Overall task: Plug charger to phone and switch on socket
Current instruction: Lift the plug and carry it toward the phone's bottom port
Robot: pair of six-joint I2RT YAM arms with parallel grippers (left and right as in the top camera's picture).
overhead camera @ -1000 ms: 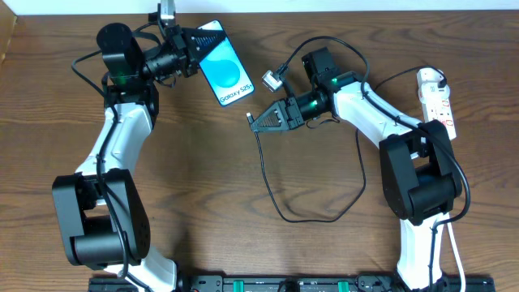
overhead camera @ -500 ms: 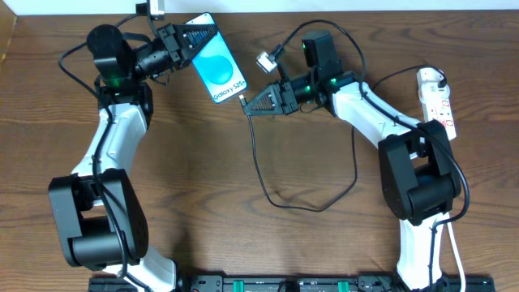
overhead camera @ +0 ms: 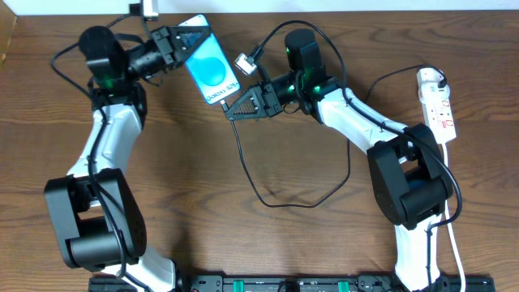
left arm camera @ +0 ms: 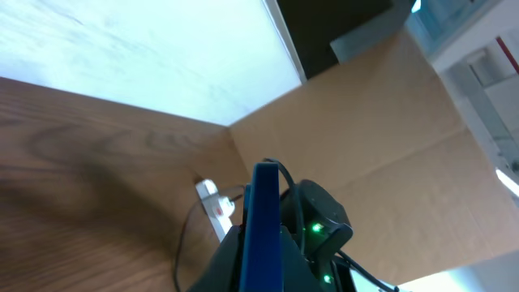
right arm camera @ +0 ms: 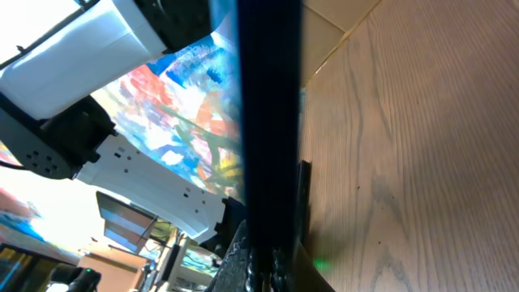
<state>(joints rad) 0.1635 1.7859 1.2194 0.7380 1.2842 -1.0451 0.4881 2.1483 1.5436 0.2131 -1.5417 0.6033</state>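
Above the brown worktop (overhead camera: 243, 251) the left gripper (overhead camera: 180, 39) pinches the phone (overhead camera: 209, 69), offering its lower edge to the right gripper (overhead camera: 233, 112), seemingly clamped on the charger (overhead camera: 292, 206) tip, socket (overhead camera: 438, 105) close by.

You can read just one text — small, tilted dark "Galaxy S25" lettering near the lower end of the slim blue-screened, black-edged phone (overhead camera: 207, 69) — nothing else is legible.
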